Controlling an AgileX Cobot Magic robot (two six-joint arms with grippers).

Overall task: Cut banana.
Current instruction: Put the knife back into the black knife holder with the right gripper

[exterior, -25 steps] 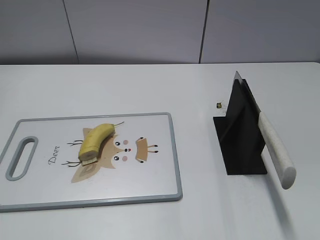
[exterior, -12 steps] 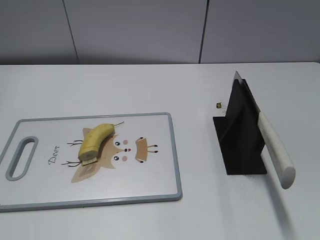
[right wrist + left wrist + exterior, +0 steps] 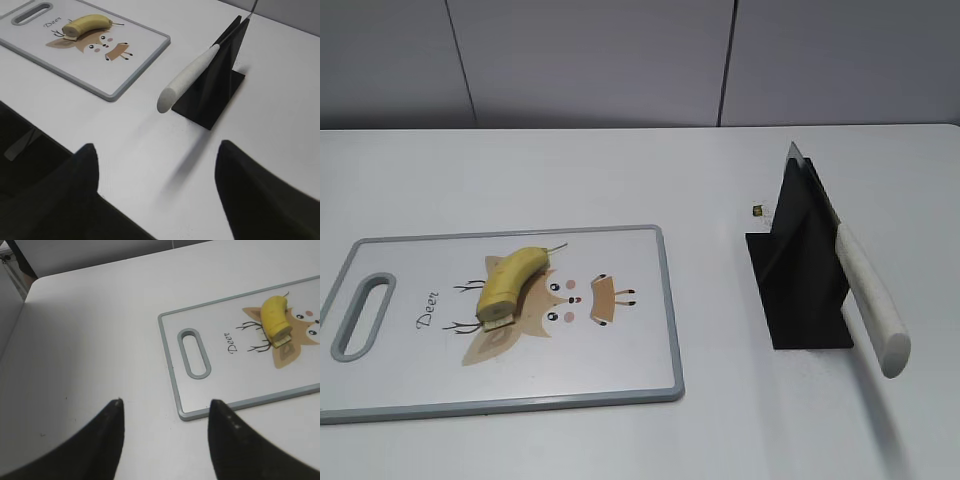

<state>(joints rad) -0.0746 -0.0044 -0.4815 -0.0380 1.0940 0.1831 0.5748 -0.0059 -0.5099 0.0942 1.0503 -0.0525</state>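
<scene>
The banana [image 3: 510, 284], a short curved yellow piece with a thin stem and a flat pale cut face, lies on the deer print of the white cutting board [image 3: 630, 370]. It also shows in the left wrist view [image 3: 275, 318] and the right wrist view [image 3: 86, 24]. A knife with a white handle [image 3: 872, 300] rests in a black stand [image 3: 800, 275], also in the right wrist view [image 3: 187, 84]. My left gripper [image 3: 165, 402] is open and empty, left of the board's handle end. My right gripper [image 3: 156, 145] is open and empty, in front of the knife stand. Neither gripper shows in the exterior view.
The cutting board has a grey rim and a slot handle [image 3: 362, 315] at its left end. A small dark object [image 3: 757, 210] lies on the white table behind the stand. The table's front edge [image 3: 45, 131] runs close under my right gripper.
</scene>
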